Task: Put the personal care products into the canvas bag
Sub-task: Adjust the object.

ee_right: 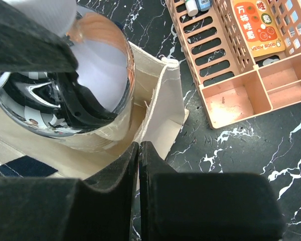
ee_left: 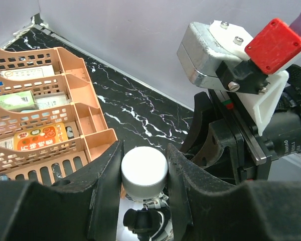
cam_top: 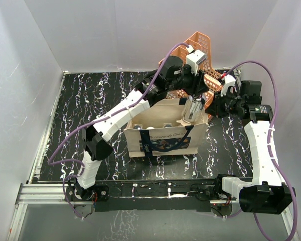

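**While the right tool pins the rim, a silver bottle hangs over the canvas bag**

Where the bag stands upright on the black marbled desk, its mouth is open and its printed side faces the arm bases. The left tool reaches across from the left and hovers above the bag's right end. Its jaws are partly open, one finger pressed on each side of the bottle's white cap, so the bottle hangs from the cap with its mirrored body pointing down. From the top view the bottle's lower part sits at the level of the bag's rim, just inside the right-hand end. How deep it reaches into the bag I cannot tell.

The right tool comes in from the right. Its two fingers are pressed fully together, and the bag's cream fabric edge runs straight into the seam between them, so it has the rim pinched at that end. The silver bottle is just beyond those fingertips, its surface reflecting the dark fingers.

Inside the bag, toward its left and middle, the tops of other small bottles show above the fabric.

Behind the bag a peach mesh organizer holds small printed boxes in its compartments; in the top view it stands tilted near the back wall.
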